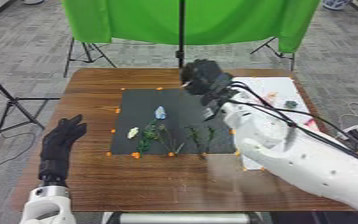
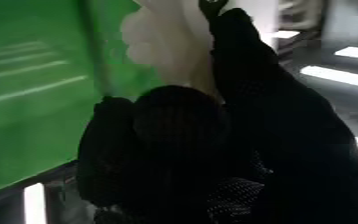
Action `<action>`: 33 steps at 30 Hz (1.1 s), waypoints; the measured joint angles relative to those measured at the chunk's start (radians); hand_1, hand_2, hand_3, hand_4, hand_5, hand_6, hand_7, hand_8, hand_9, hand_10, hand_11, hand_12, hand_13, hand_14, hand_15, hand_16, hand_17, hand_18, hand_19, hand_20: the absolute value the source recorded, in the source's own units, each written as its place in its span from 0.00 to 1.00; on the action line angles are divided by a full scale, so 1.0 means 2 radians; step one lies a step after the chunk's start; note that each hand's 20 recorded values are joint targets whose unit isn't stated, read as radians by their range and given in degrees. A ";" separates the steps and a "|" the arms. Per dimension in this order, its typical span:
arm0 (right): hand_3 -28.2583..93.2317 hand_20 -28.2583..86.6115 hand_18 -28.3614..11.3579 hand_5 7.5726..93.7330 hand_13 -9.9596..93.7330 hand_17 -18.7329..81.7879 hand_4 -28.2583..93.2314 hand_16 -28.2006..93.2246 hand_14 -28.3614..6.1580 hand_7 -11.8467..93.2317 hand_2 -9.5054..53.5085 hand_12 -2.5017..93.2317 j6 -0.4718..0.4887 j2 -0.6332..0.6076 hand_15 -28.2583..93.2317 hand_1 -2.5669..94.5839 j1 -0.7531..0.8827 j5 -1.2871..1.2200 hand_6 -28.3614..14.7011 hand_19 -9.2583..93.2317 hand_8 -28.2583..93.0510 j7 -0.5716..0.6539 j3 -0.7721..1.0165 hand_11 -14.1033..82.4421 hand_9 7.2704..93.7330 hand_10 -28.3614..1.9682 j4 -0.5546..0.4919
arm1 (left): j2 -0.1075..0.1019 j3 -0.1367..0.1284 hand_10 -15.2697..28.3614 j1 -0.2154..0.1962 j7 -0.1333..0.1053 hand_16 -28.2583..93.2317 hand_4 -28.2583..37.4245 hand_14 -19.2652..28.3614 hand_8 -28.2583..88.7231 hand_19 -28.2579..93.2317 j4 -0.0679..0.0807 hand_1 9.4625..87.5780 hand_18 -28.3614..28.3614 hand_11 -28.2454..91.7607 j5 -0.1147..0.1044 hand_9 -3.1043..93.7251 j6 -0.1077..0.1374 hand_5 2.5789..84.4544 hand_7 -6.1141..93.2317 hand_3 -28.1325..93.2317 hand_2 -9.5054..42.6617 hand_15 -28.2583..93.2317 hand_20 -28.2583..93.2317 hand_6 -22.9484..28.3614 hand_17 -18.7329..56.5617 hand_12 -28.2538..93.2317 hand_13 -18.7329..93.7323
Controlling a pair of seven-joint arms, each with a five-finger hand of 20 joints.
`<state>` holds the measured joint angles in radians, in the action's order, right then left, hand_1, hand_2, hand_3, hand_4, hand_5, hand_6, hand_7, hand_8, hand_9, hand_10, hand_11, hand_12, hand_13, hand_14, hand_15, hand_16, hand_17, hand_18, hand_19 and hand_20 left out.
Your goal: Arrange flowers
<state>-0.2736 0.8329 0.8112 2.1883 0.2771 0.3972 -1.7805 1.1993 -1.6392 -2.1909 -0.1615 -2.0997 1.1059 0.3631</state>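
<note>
The left hand (image 1: 62, 139), fingers loosely straight and empty, is at the brown table's (image 1: 171, 185) left edge. On the dark mat (image 1: 149, 100) lie a white flower (image 1: 133, 132), a blue flower (image 1: 160, 113) and green stems (image 1: 193, 135). Green cloth (image 1: 131, 20) hangs past the far edge, above grey carpet (image 1: 29, 47). The right hand (image 1: 202, 77) is over the mat's far right corner; I cannot tell its grip.

The left hand (image 1: 64, 135) wears matt black fabric. Beside it, the brown table (image 1: 149, 182) is smooth wood with a soft gloss. Beneath the right hand (image 1: 204, 80), whose black fabric glove shows a rough weave, the dark mat (image 1: 135, 115) looks flat and matt. The pale thing (image 2: 162, 42) against that hand looks smooth; beyond hangs green cloth (image 1: 131, 20).
</note>
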 measured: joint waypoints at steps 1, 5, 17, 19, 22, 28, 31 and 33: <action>0.70 0.71 0.49 0.81 0.95 0.83 0.09 0.52 0.76 0.31 0.00 0.41 0.002 0.006 0.72 0.70 -0.015 0.001 0.67 1.00 0.31 -0.007 -0.021 0.21 0.93 0.66 0.005 | 0.000 0.000 0.68 0.000 0.000 0.23 0.00 0.77 0.19 0.34 0.000 0.13 0.74 0.39 0.000 0.49 0.000 0.55 0.18 0.72 0.34 0.44 0.40 0.54 0.24 0.33 0.43; 0.70 0.71 0.49 0.80 0.95 0.83 0.09 0.52 0.76 0.32 0.00 0.41 0.020 0.034 0.72 0.69 -0.043 0.004 0.67 1.00 0.31 -0.027 -0.070 0.21 0.93 0.66 0.024 | 0.000 -0.001 0.68 -0.001 0.000 0.24 0.00 0.78 0.19 0.34 0.000 0.13 0.74 0.39 0.000 0.49 0.000 0.55 0.18 0.72 0.34 0.44 0.40 0.54 0.24 0.33 0.43; 0.71 0.72 0.49 0.78 0.95 0.83 0.08 0.52 0.77 0.32 0.00 0.41 0.029 0.062 0.73 0.67 -0.045 0.015 0.69 1.00 0.30 -0.030 -0.119 0.21 0.91 0.66 0.048 | 0.000 -0.002 0.68 -0.004 0.000 0.24 0.00 0.77 0.19 0.34 -0.001 0.13 0.74 0.39 0.000 0.49 0.000 0.55 0.18 0.72 0.34 0.44 0.40 0.54 0.24 0.33 0.43; 0.71 0.72 0.49 0.77 0.94 0.82 0.08 0.52 0.77 0.32 0.00 0.41 0.030 0.065 0.73 0.67 -0.045 0.016 0.69 1.00 0.29 -0.032 -0.120 0.20 0.89 0.66 0.056 | 0.000 -0.002 0.68 -0.005 0.000 0.24 0.00 0.77 0.19 0.34 -0.001 0.13 0.74 0.39 0.000 0.49 0.000 0.55 0.18 0.72 0.34 0.44 0.40 0.54 0.24 0.33 0.43; 0.70 0.73 0.48 0.73 0.94 0.82 0.08 0.52 0.77 0.31 0.00 0.40 0.032 0.071 0.74 0.65 -0.045 0.018 0.71 1.00 0.29 -0.033 -0.120 0.20 0.87 0.66 0.067 | 0.000 -0.002 0.68 -0.005 0.000 0.24 0.00 0.77 0.19 0.34 -0.001 0.13 0.74 0.39 0.000 0.49 -0.001 0.55 0.18 0.72 0.34 0.44 0.40 0.54 0.24 0.33 0.43; 0.72 0.72 0.48 0.69 0.93 0.81 0.09 0.51 0.76 0.28 0.00 0.37 0.046 0.073 0.74 0.61 -0.040 0.015 0.74 1.00 0.25 -0.032 -0.117 0.22 0.83 0.64 0.067 | 0.000 -0.002 0.68 -0.003 0.001 0.24 0.00 0.77 0.19 0.34 0.000 0.13 0.74 0.39 0.000 0.49 -0.005 0.55 0.18 0.73 0.33 0.44 0.40 0.54 0.24 0.33 0.43; 0.73 0.72 0.48 0.67 0.93 0.81 0.08 0.51 0.76 0.28 0.00 0.35 0.053 0.072 0.74 0.59 -0.036 0.011 0.76 1.00 0.23 -0.032 -0.115 0.24 0.81 0.62 0.062 | 0.000 -0.002 0.68 -0.002 0.002 0.24 0.00 0.77 0.19 0.34 0.000 0.13 0.74 0.39 0.000 0.49 -0.006 0.54 0.18 0.72 0.33 0.44 0.40 0.54 0.24 0.33 0.43; 0.75 0.72 0.48 0.67 0.93 0.81 0.08 0.51 0.76 0.28 0.00 0.33 0.058 0.072 0.73 0.57 -0.033 0.008 0.76 1.00 0.21 -0.031 -0.113 0.26 0.80 0.61 0.060 | -0.001 -0.002 0.68 -0.001 0.003 0.24 0.00 0.77 0.19 0.34 0.000 0.13 0.74 0.39 0.000 0.49 -0.006 0.54 0.18 0.73 0.33 0.44 0.40 0.54 0.24 0.33 0.43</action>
<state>-0.1570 0.9776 0.7443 2.2051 0.2146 0.1716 -1.6614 1.1981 -1.6428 -2.1938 -0.1554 -2.0993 1.1059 0.3502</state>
